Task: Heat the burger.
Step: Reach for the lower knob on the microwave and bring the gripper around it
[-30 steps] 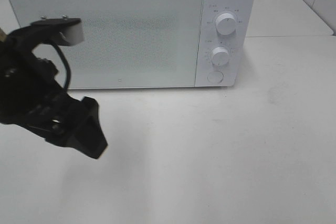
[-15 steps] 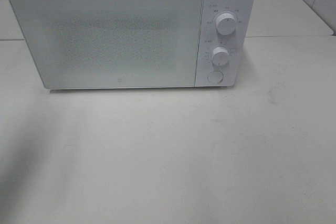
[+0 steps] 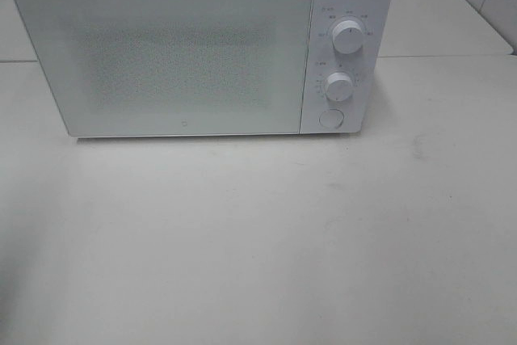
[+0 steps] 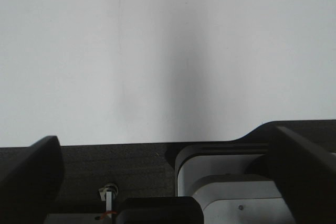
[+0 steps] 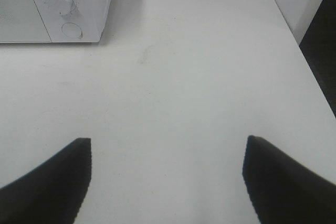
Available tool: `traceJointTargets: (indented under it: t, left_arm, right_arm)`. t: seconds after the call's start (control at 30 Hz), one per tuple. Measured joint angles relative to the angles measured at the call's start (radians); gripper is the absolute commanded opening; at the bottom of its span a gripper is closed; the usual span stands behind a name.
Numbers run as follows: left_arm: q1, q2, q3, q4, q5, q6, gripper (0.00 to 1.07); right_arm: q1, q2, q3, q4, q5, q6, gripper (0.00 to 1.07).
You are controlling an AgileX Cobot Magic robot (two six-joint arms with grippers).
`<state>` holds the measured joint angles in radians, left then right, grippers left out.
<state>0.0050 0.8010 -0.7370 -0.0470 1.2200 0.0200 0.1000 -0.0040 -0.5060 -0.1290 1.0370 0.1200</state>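
Overhead, left-wrist and right-wrist views of the workspace. A second ago the left arm stood in front of the microwave, at the left edge of its door. We now find that arm gone from the overhead view, which shows only the microwave and the bare white table. The door lies flush and shut, and the upper knob, lower knob and round button stand free with nothing touching them.

We judge that the door work is over and that setting the controls is what remains (the retreat of the arm suggests this, but it is no proof).

The burger appears in none of the three views. We cannot see through the speckled door, so we cannot tell whether it sits inside, though a shut door with no burger on the table points that way.

The left gripper hangs over plain table with its fingers spread wide and nothing between them. The right gripper is likewise spread and empty, well apart from the microwave, whose control corner shows in the far part of its view. Neither pair of fingers is near any place where the burger could lie.
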Motion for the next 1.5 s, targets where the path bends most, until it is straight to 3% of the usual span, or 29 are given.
traceJointTargets:
  t: [0.27,0.73,1.5]
  left_arm:
    - [0.002,-0.284,0.15,0.0,-0.056,0.001,1.05]
    - [0.002,-0.744,0.237,0.001,-0.165,0.001,1.05]
    - [0.002,-0.805,0.237,-0.022,-0.172,0.001,1.05]
  right_arm:
    - [0.0,0.0,0.0,0.0,0.0,0.0,0.76]
    - [0.0,0.0,0.0,0.0,0.0,-0.001,0.76]
    - [0.0,0.0,0.0,0.0,0.0,-0.001,0.76]
